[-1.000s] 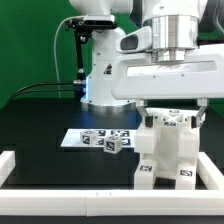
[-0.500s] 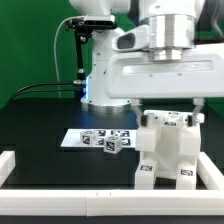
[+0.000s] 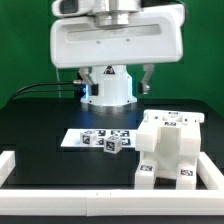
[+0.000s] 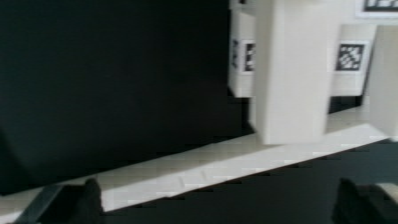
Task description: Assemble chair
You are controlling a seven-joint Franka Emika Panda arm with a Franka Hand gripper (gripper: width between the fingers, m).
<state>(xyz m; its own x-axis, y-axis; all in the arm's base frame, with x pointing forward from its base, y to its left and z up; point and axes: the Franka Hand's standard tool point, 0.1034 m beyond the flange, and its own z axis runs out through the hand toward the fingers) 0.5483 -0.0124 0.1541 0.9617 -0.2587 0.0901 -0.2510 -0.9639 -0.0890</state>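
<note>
On black table (image 3: 40, 115): white chair (image 3: 170, 150) carries black-and-white square tags; fingers (image 4: 68, 203) above, spread wide, holding nothing.

The arm (image 3: 118, 45) has risen and swung toward the exterior view's left. A second ago the jaws hung just above the chair (image 3: 170, 150), flanking its top. Now the chair lies well below the jaws and off to the exterior view's right of them, and its upper blocks show with nothing over them.
</note>
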